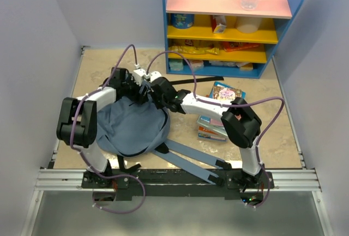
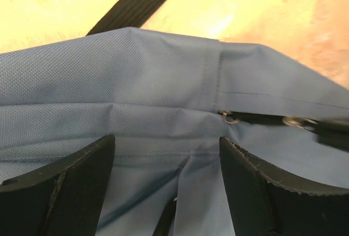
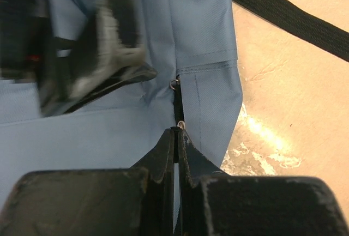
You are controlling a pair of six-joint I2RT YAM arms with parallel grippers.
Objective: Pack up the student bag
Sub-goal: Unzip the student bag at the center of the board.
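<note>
The student bag [image 1: 131, 129] is a grey-blue fabric backpack lying flat between the arms, its shoulder straps [image 1: 191, 159] trailing toward the near edge. My right gripper [image 3: 177, 129] is shut on the black zipper pull [image 3: 178, 110] at the bag's far end, with the metal ring just beyond the tips. In the top view the right gripper [image 1: 155, 92] is over the bag's far edge. My left gripper [image 2: 167, 140] is open just above creased bag fabric [image 2: 136, 72], beside the zipper [image 2: 256, 118], holding nothing. It shows in the top view [image 1: 142, 89], close to the right one.
Colourful books [image 1: 218, 110] are stacked right of the bag, under the right forearm. A black webbing strap [image 1: 202, 80] lies on the tabletop beyond the bag. A blue shelf unit [image 1: 229, 23] with bottles and packets stands at the back.
</note>
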